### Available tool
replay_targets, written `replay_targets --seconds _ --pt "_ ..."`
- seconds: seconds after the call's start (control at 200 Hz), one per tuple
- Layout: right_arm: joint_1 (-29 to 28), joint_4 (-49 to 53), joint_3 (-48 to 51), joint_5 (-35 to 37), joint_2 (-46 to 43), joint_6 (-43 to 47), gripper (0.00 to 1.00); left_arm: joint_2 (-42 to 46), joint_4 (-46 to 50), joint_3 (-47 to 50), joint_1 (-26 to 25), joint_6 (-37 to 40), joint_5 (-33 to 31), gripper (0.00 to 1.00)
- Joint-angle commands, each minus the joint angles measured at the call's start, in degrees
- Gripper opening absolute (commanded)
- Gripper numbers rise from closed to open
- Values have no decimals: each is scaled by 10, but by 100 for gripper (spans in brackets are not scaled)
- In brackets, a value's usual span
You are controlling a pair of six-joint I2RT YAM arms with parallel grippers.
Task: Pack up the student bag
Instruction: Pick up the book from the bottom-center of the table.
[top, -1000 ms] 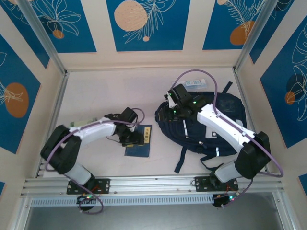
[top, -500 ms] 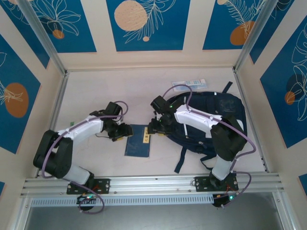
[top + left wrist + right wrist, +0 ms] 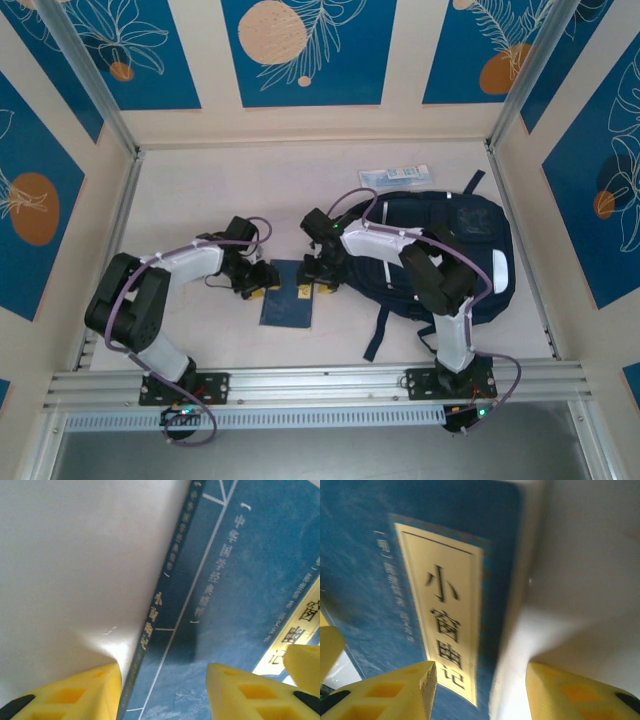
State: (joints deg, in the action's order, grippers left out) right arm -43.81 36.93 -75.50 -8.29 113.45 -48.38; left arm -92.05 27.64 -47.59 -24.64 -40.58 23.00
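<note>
My left tool (image 3: 258,279) is low over the counter (image 3: 195,190), left of centre in the overhead view, at the left edge of a small flat navy booklet (image 3: 287,305). In its wrist view the two yellow fingers (image 3: 75,695) sit in the bottom corners with a wide gap between them. The booklet's spine, printed with pale characters, runs up through that gap. The jaws are apart and nothing is clamped.

My right tool (image 3: 322,272) is at the booklet's upper right corner, near the left tool, with the booklet between the two. In its wrist view the fingers (image 3: 385,692) are likewise spread. The booklet's right edge runs between them and its yellow label (image 3: 445,620) fills the middle of the frame. I cannot tell whether either tool touches the cover.

The student bag (image 3: 450,250) lies flat on the right half of the counter, just to the right of the right tool. One dark strap (image 3: 378,335) trails toward the bottom of the frame. A clear packet (image 3: 395,176) lies just beyond the bag's upper edge.
</note>
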Motion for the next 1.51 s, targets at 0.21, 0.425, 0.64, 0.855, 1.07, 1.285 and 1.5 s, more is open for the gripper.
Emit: replay_targets --seconds 0.21,0.425,0.64,0.855,1.07,1.285,1.5 --pt "13 -63 9 -119 -24 -6 49 -4 -34 21 -25 -22 81 44" --pt "35 -95 55 -154 -64 -22 44 -3 -32 21 -28 -22 77 43" --pt "35 -160 77 -200 -67 -59 35 -1 -24 15 -33 -18 79 43" --pt "36 -115 51 -183 -74 -10 25 17 14 -4 -33 -4 60 43" --pt "37 -85 46 -184 -89 33 9 72 78 -25 -23 12 26 56" --pt "58 -65 52 -201 -140 48 8 122 134 -30 -7 21 -4 66" --pt "100 -63 48 -275 -199 27 9 170 95 -19 13 -3 73 73"
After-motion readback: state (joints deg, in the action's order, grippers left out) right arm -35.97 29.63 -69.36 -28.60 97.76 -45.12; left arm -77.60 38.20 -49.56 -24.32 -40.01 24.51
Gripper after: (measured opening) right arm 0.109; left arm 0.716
